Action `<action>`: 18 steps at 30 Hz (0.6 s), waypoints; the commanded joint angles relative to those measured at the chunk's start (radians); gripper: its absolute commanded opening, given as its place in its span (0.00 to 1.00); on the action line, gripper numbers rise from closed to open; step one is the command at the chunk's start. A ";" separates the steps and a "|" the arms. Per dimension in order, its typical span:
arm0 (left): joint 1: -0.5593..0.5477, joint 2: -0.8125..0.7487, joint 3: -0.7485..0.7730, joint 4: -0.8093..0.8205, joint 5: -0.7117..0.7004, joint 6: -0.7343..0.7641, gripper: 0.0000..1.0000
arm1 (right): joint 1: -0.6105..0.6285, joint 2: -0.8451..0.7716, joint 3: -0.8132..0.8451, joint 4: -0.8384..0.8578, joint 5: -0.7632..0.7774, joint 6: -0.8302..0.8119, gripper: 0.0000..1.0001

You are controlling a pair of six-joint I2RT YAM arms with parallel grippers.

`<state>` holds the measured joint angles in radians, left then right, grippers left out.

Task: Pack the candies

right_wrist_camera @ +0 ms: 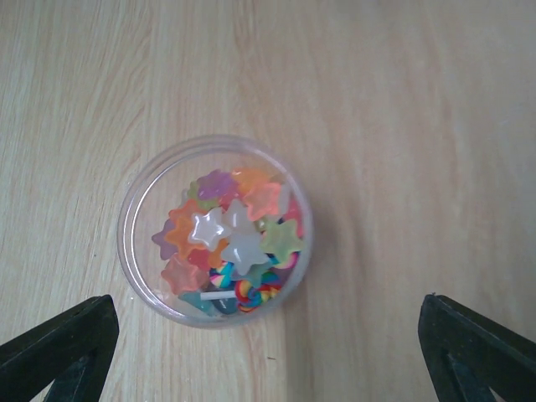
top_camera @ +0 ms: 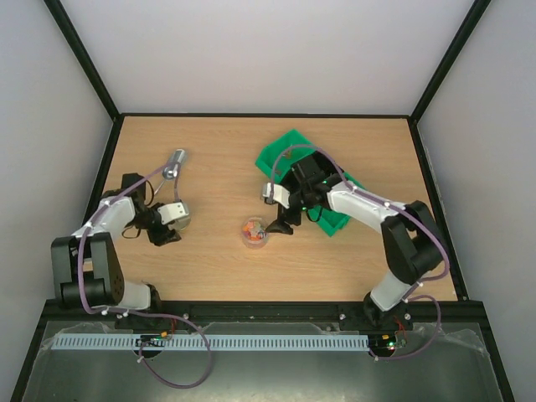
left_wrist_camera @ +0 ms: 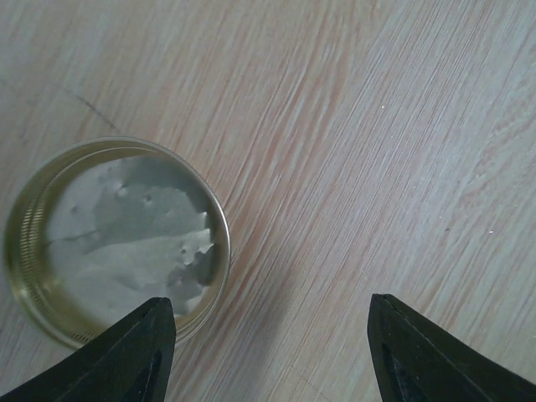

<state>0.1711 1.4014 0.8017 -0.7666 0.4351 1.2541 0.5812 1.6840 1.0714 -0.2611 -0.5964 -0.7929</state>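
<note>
The candies are small star-shaped sweets in pink, orange, white and green, plus striped lollipops. They lie in a clear round jar standing open on the table, also in the top view. My right gripper is open and empty, just to the right of the jar, its fingers spread wider than it; it shows in the top view. A round metal lid lies flat on the table. My left gripper is open and empty, its left fingertip over the lid's rim; it shows in the top view.
A green bin lies under the right arm at the back right. A small metal scoop lies behind the left gripper. The table is wooden, with black frame edges.
</note>
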 commanded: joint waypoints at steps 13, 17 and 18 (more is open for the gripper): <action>-0.066 0.124 -0.055 0.187 -0.106 0.127 0.48 | -0.030 -0.303 -0.094 0.035 0.074 0.071 0.99; -0.071 0.180 -0.038 0.217 -0.122 0.115 0.39 | -0.030 -0.333 -0.121 0.052 0.071 0.069 0.99; -0.074 0.194 -0.032 0.223 -0.128 0.107 0.35 | -0.029 -0.339 -0.124 0.053 0.068 0.067 0.99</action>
<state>0.1055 1.5394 0.7635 -0.5755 0.3302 1.3392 0.5518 1.3796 0.9737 -0.2207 -0.5251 -0.7319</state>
